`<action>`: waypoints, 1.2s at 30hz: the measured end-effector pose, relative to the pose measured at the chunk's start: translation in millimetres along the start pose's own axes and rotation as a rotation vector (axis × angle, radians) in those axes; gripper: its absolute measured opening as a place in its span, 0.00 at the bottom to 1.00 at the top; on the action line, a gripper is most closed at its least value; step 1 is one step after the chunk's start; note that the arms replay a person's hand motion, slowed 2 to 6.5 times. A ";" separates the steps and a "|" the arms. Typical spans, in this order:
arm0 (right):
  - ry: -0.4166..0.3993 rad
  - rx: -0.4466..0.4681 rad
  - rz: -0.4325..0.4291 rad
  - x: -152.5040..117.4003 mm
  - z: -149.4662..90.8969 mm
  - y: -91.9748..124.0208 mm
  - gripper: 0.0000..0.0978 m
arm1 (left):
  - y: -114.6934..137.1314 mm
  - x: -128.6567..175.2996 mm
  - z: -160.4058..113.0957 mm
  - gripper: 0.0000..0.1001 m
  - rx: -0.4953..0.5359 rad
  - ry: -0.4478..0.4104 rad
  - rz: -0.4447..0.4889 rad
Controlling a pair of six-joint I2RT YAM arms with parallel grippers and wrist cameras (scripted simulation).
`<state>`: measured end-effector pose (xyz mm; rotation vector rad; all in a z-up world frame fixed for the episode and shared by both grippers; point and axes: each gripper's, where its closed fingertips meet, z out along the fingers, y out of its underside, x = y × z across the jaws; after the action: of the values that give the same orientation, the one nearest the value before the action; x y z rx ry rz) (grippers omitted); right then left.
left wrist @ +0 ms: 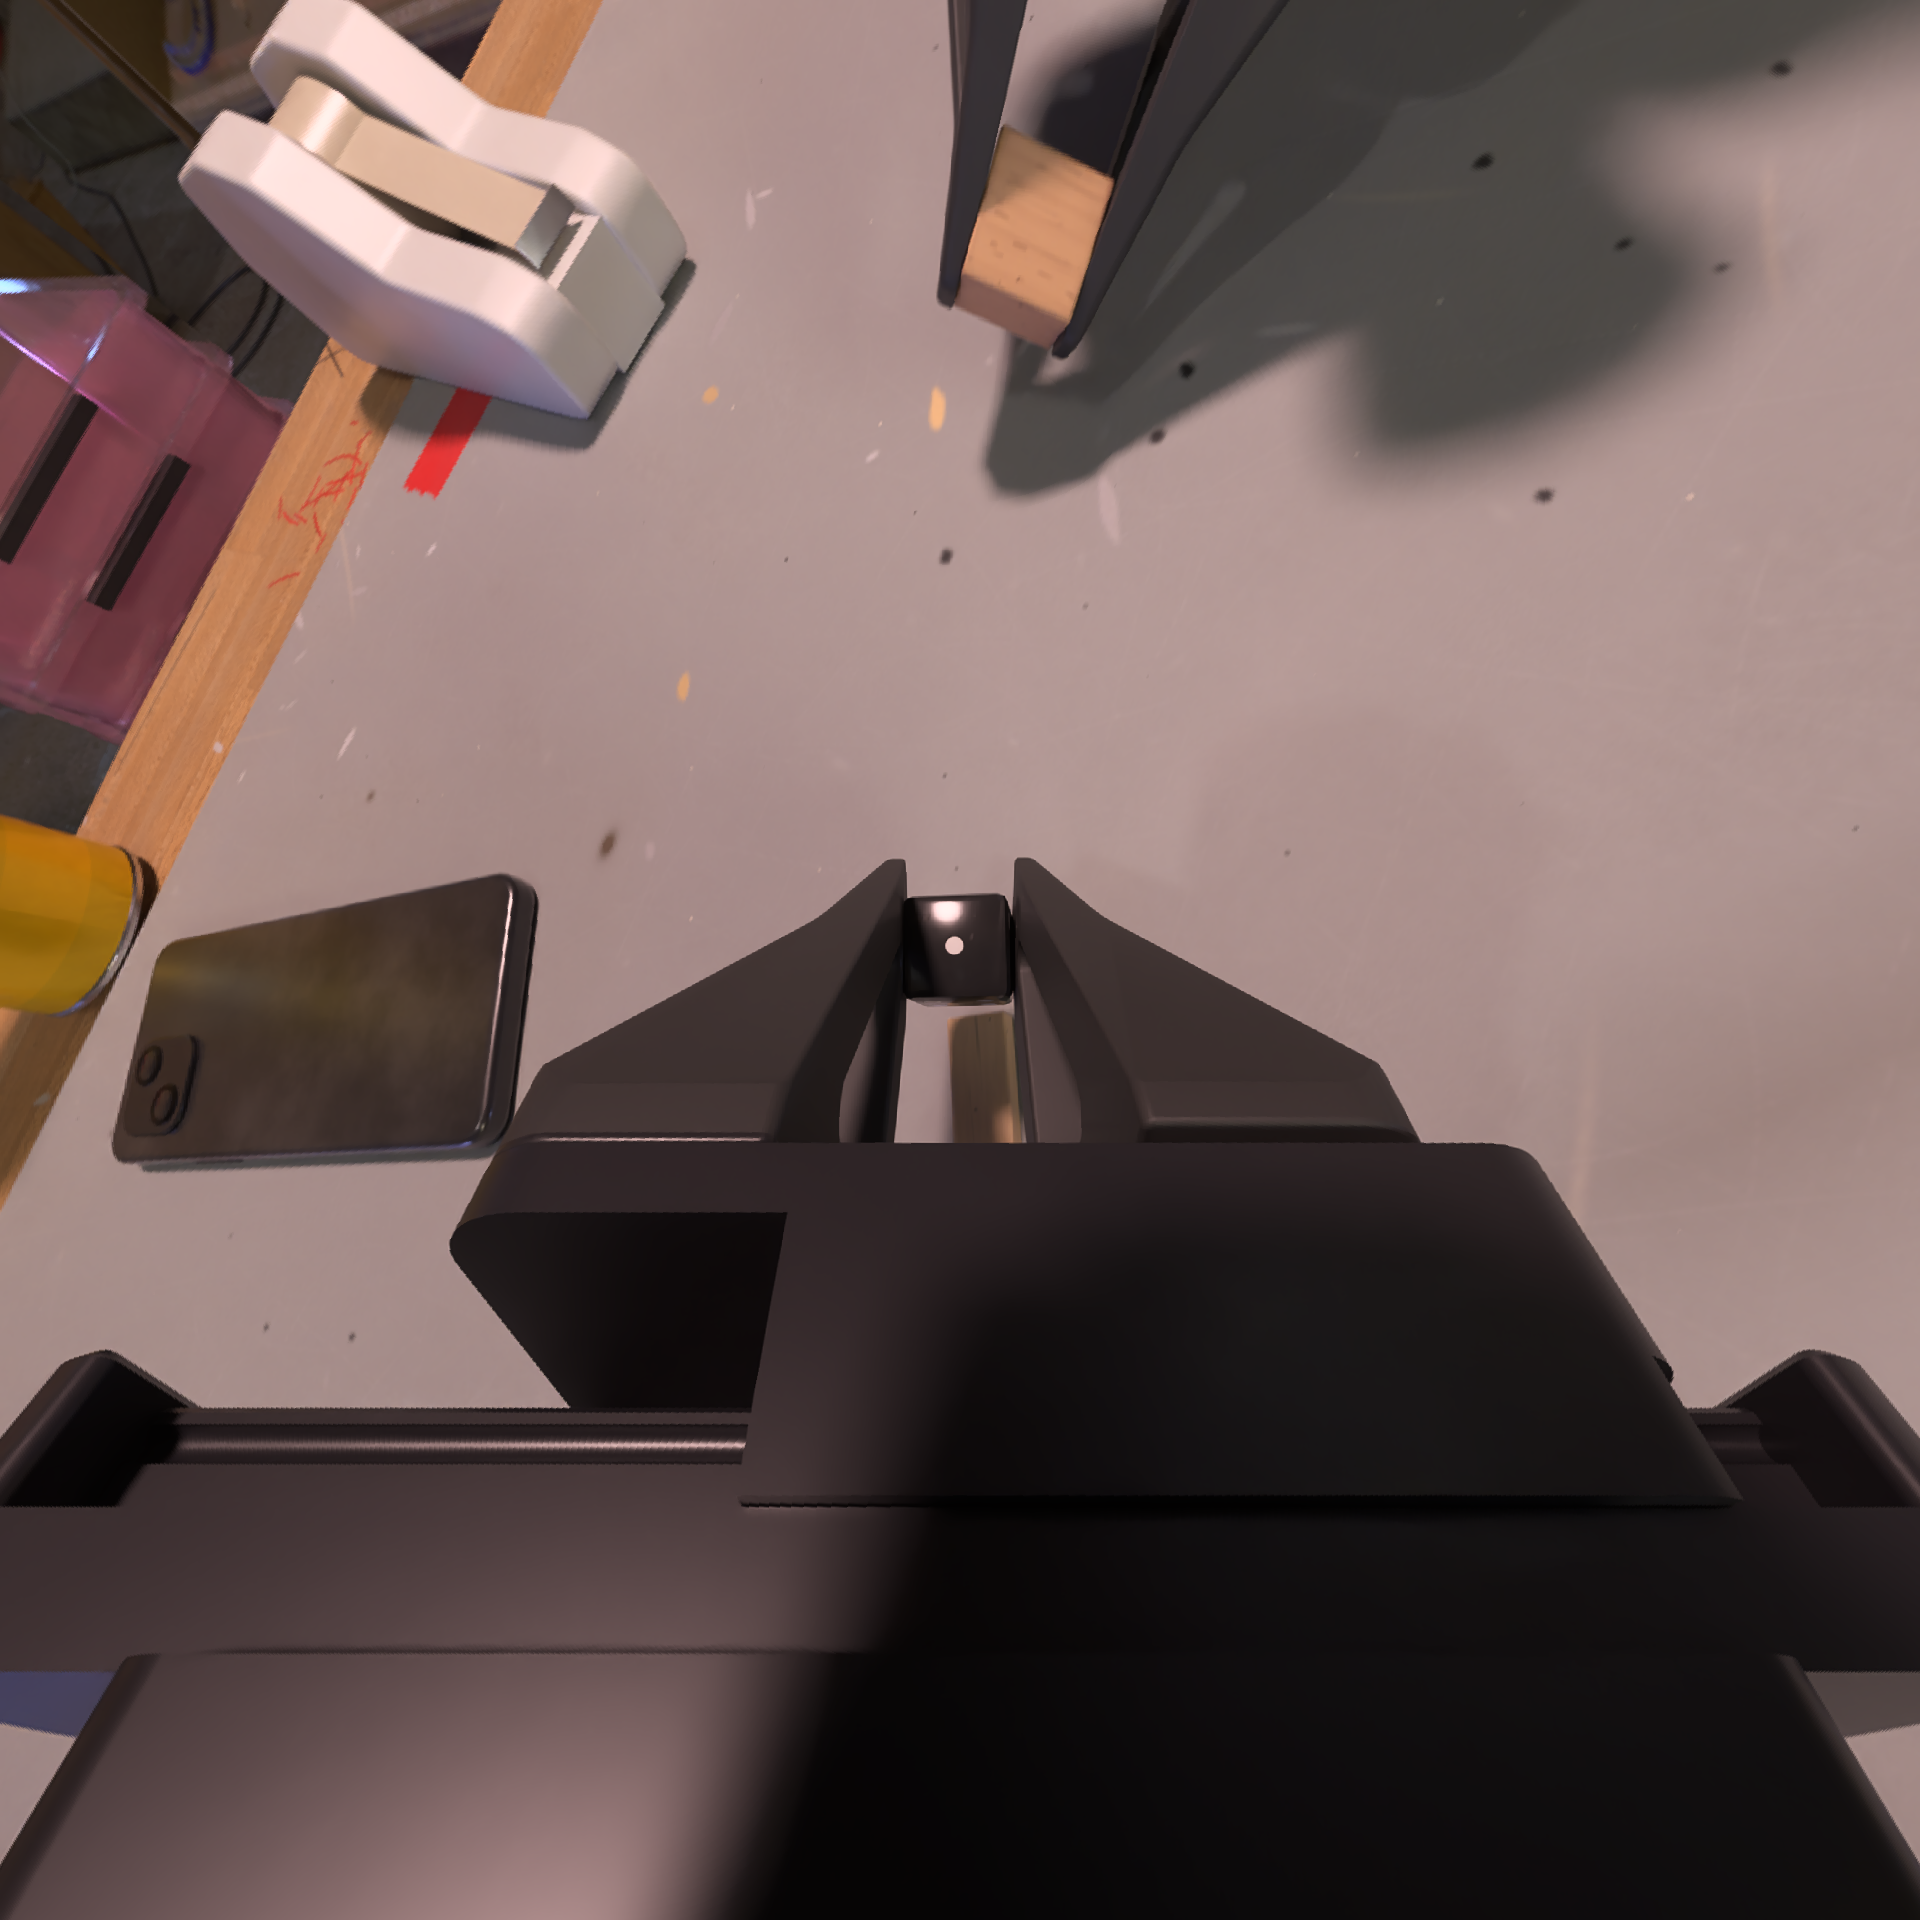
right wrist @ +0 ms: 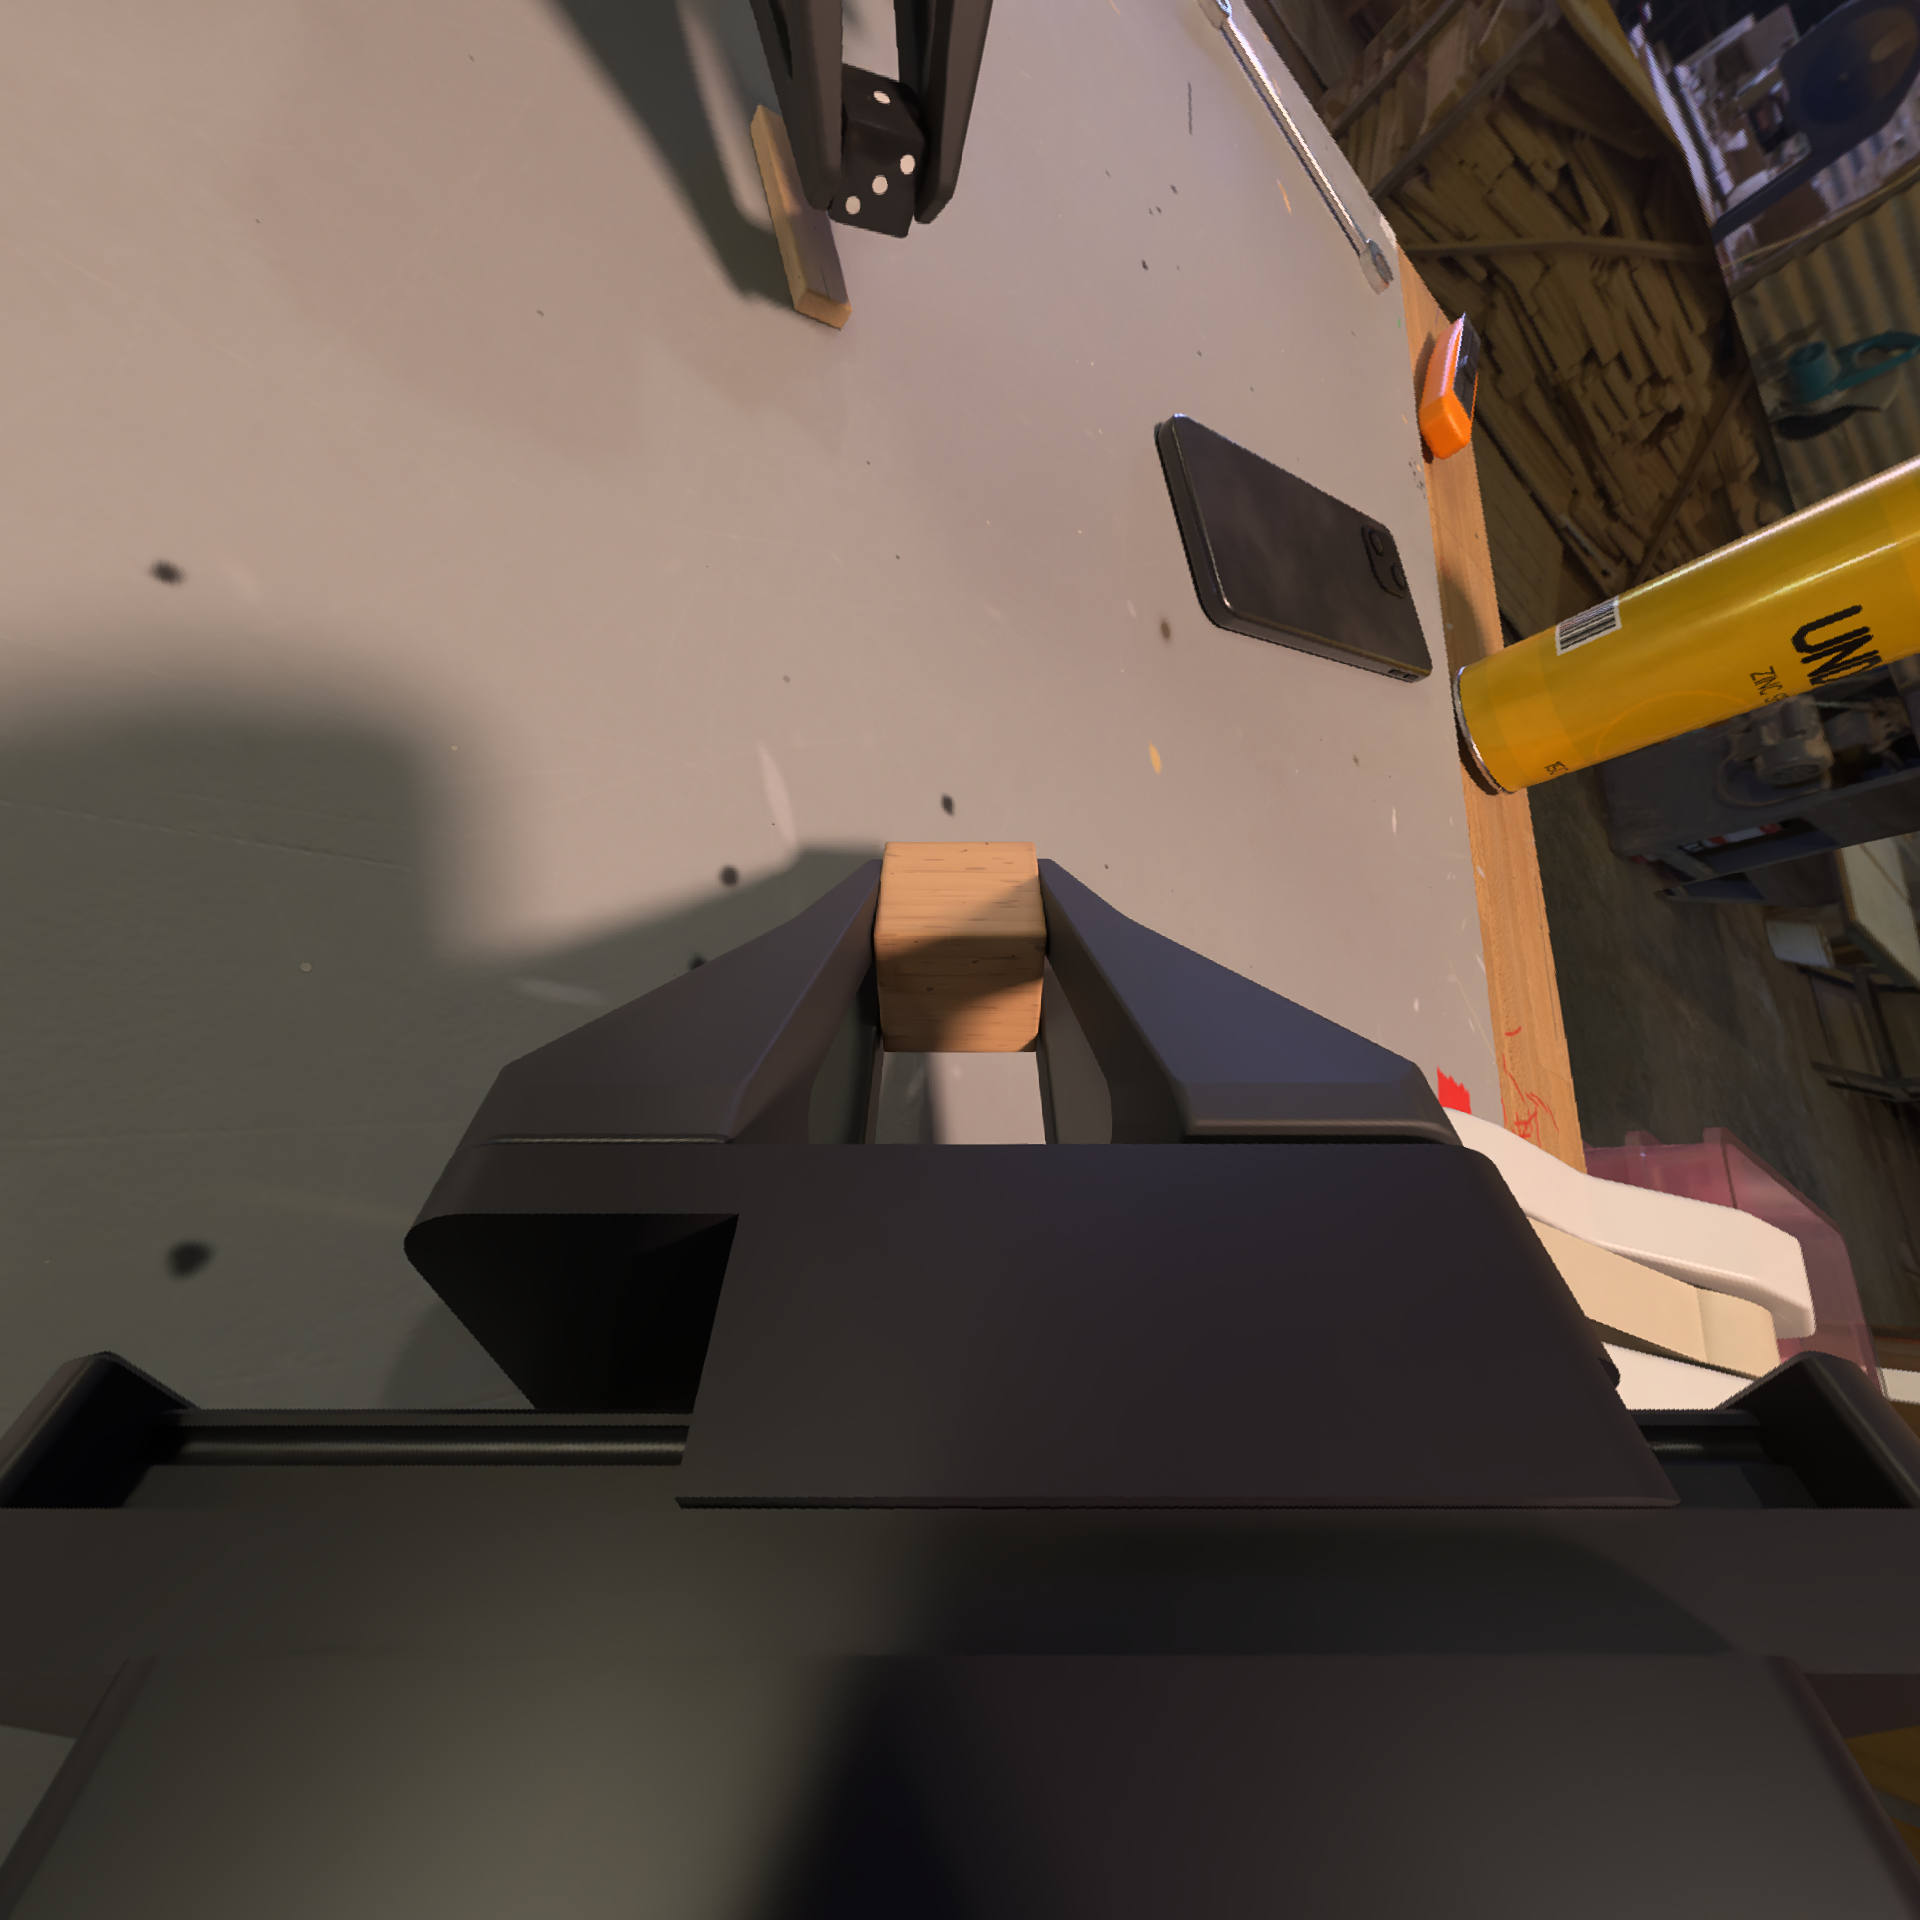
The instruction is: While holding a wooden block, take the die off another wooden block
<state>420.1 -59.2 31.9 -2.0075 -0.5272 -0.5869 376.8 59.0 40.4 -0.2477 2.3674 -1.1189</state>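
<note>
My left gripper is shut on a black die with white pips, held above the grey table. A flat wooden block lies on the table below it, partly hidden by the fingers. In the right wrist view the die is clear of that block. My right gripper is shut on a second wooden block and holds it above the table. This held block also shows in the left wrist view, between the right gripper's fingers.
A black phone lies face down on the table. A white tape dispenser, a pink transparent box and a yellow can stand near the wooden table edge. An orange tool and a metal wrench lie farther off.
</note>
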 end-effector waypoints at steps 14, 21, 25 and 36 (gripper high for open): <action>0.018 -0.027 0.004 4.2 -0.2 4.5 0.23 | -23.2 -5.6 14.6 0.17 -0.196 0.021 -0.161; 0.022 -0.060 -0.009 5.1 1.6 7.5 0.23 | -42.0 -2.6 17.3 0.17 -0.279 0.044 -0.167; 0.021 -0.074 -0.022 5.2 3.3 7.4 0.23 | -48.4 -4.4 18.1 0.17 -0.299 0.037 -0.160; 0.045 -0.121 -0.093 4.9 6.5 10.0 0.23 | -56.2 -4.4 19.3 0.17 -0.294 0.028 -0.115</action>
<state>431.1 -57.5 25.2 -2.0866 -0.5718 -0.7339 387.7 11.4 74.6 -0.4784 2.5662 -0.8242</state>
